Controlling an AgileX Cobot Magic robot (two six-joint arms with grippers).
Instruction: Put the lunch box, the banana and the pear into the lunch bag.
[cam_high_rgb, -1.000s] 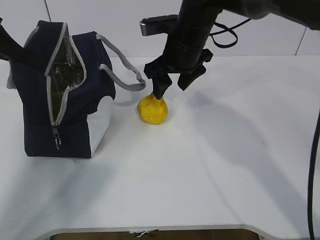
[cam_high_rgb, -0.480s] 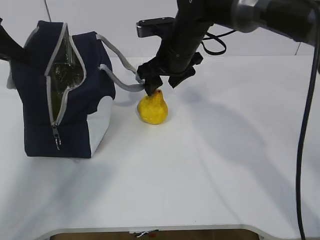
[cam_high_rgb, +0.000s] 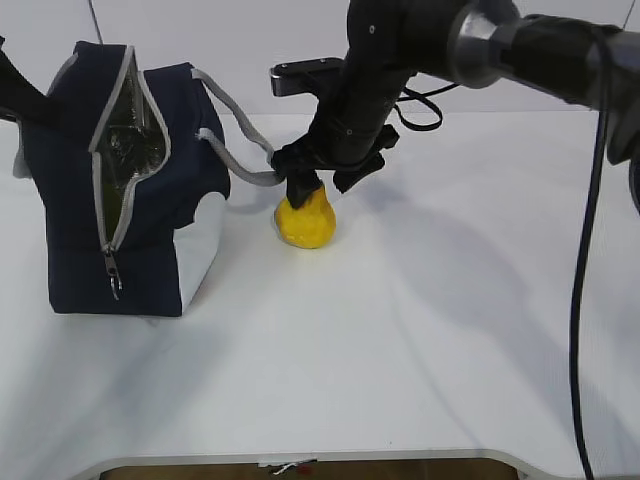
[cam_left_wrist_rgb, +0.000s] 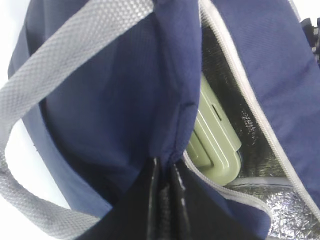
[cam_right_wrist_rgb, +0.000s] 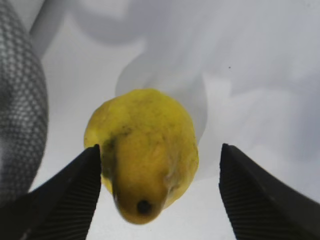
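The navy lunch bag (cam_high_rgb: 130, 190) stands at the left with its zipper open. My left gripper (cam_left_wrist_rgb: 165, 175) is shut on the bag's fabric edge at its top. The sage-green lid of the lunch box (cam_left_wrist_rgb: 212, 137) shows inside the bag against the silver lining. The yellow pear (cam_high_rgb: 306, 220) stands upright on the table right of the bag. My right gripper (cam_high_rgb: 320, 183) is open and straddles the pear's top; the pear (cam_right_wrist_rgb: 142, 167) sits between the fingertips (cam_right_wrist_rgb: 75, 195), nearer the left one. The banana is out of view.
The bag's grey strap handle (cam_high_rgb: 245, 150) hangs toward the pear, just left of my right gripper. It also shows at the left edge of the right wrist view (cam_right_wrist_rgb: 20, 110). The white table (cam_high_rgb: 420, 330) spreads to the right and front.
My right gripper has come down and slightly left, from above the pear to around its top. The bag, pear and left gripper have not moved.
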